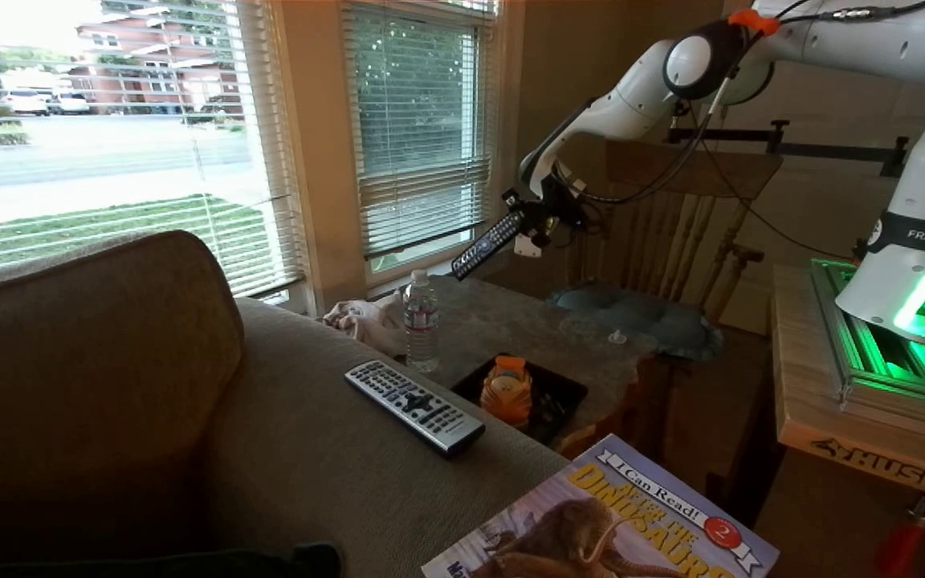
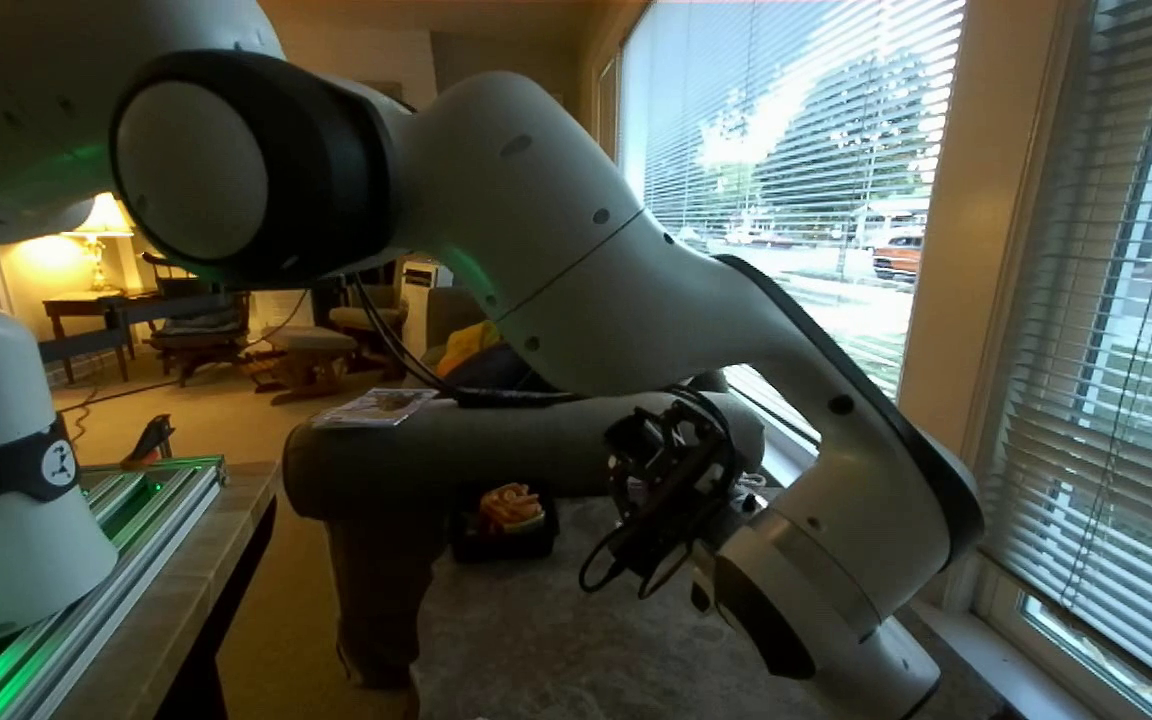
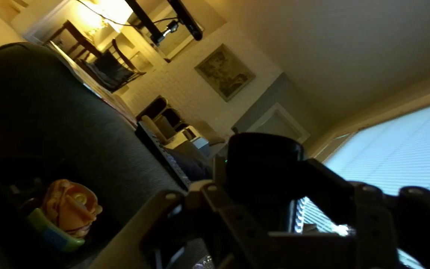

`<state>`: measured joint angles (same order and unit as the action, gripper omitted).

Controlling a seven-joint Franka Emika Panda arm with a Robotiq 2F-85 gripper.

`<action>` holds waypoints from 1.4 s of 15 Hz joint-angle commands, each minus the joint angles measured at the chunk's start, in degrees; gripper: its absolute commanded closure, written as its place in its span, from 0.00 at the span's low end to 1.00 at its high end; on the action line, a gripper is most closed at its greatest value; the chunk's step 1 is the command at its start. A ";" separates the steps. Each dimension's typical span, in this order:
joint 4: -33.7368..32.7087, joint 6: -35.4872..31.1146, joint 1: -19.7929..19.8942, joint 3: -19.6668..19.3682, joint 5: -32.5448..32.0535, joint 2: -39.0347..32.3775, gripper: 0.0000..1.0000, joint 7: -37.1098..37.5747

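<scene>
My gripper is shut on a long black remote, which slants down and to the left above the small table. In the wrist view the black remote is a dark shape between the fingers. A clear water bottle stands upright just below the remote's low end. On the couch arm lies a silver remote. An orange toy sits in a black tray on the table. Against the exterior background, the gripper looks dark and its fingertips are hard to make out.
A dinosaur book lies at the front of the couch arm. Crumpled cloth is beside the bottle. Behind the table stands a wooden chair with a blue cushion. Windows with blinds border the table.
</scene>
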<state>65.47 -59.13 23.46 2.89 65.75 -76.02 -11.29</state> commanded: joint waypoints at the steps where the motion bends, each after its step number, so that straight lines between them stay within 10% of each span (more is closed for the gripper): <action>1: -0.61 2.97 1.62 1.43 6.44 -2.72 0.71 0.24; 2: -0.59 1.90 -0.11 -1.06 4.20 -1.36 0.46 -0.10; 6: -0.59 2.47 0.32 -0.77 5.90 -2.36 0.46 -0.10; 7: -0.60 2.48 0.31 -0.71 6.04 -2.35 0.71 -0.10; 21: -0.74 5.51 0.29 -1.85 7.13 -5.15 0.71 8.31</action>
<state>65.62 -55.41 23.80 1.32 70.58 -79.62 -5.77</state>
